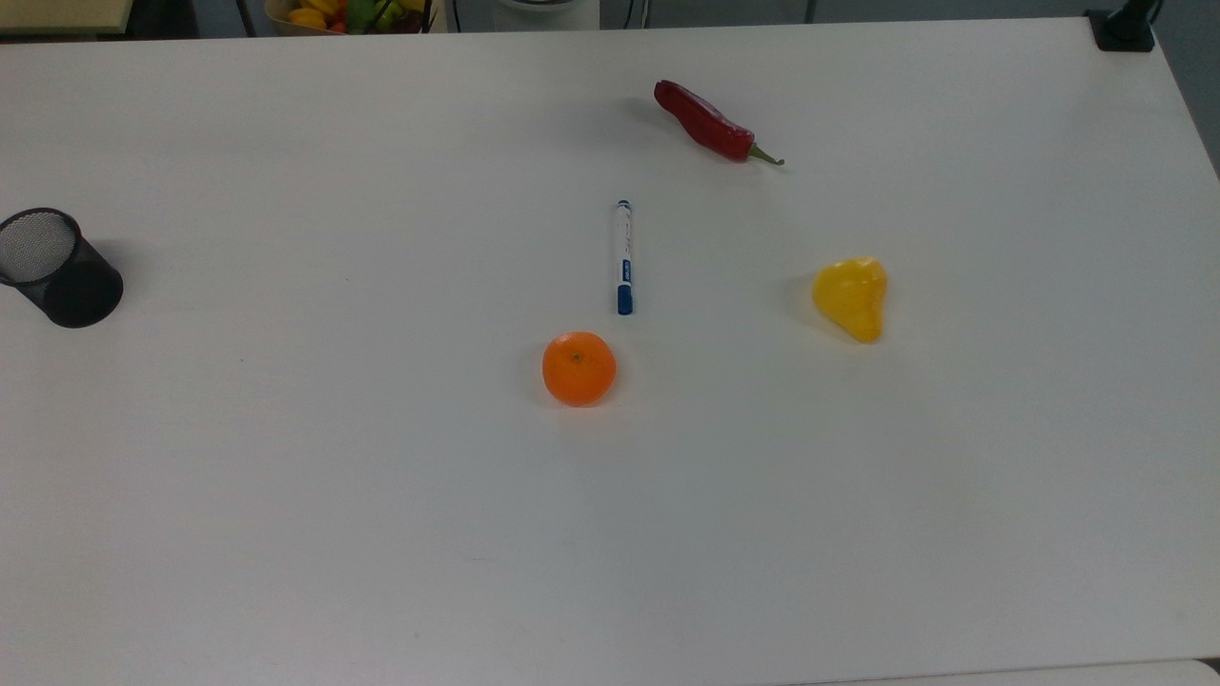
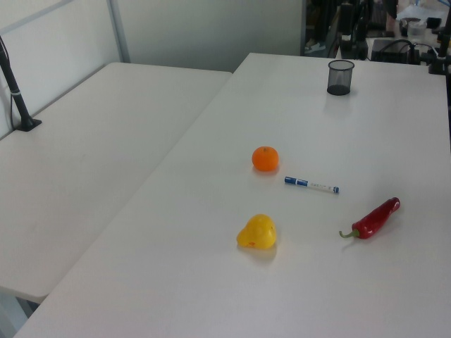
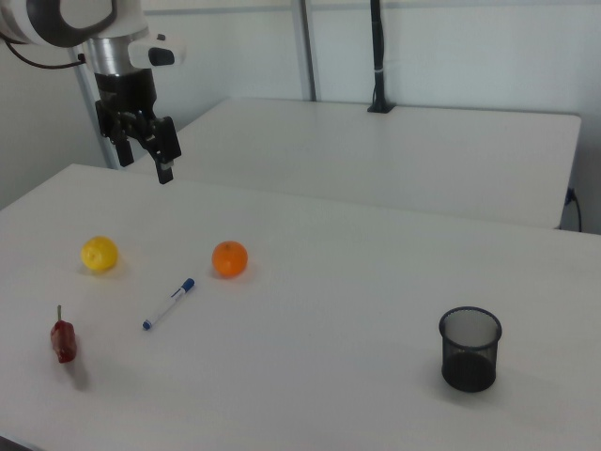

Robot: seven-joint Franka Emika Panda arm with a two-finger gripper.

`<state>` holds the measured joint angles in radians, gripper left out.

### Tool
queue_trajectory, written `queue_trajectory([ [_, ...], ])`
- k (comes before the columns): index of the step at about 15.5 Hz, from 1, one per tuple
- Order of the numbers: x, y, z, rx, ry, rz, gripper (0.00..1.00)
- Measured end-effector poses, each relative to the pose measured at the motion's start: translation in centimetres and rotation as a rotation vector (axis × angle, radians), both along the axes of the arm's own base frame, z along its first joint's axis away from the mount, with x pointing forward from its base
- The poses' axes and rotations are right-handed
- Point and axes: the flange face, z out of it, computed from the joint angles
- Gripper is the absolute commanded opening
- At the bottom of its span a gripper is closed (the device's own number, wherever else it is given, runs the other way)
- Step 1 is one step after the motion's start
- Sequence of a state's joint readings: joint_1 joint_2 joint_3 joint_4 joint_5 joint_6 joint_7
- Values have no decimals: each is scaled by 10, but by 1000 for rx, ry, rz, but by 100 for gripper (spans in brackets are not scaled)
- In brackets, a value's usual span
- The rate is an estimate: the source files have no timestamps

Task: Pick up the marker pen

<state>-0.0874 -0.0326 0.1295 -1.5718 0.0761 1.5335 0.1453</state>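
Marker (image 1: 623,257) lies flat on the table (image 1: 286,495), just beyond the orange (image 1: 579,369) in the top view (easy reach); gripper (image 3: 150,141) hangs high, fingers apart, empty.

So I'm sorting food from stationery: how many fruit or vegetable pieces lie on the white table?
3. The round orange lies just below the blue-capped marker pen in the top view, the yellow pear-shaped pepper to the top view's right, the red chilli pepper nearest the top edge.
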Motion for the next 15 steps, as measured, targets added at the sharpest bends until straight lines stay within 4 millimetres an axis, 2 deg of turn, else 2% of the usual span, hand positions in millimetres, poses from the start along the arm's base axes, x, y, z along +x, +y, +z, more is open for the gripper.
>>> queue_trajectory([
  [2,-5,-1,8,-1,-14,15,100],
  [5,-11,-12,15,3,-31,56,100],
  [8,-6,-22,17,3,-87,123,100],
  [15,6,-23,3,0,-125,128,100],
])
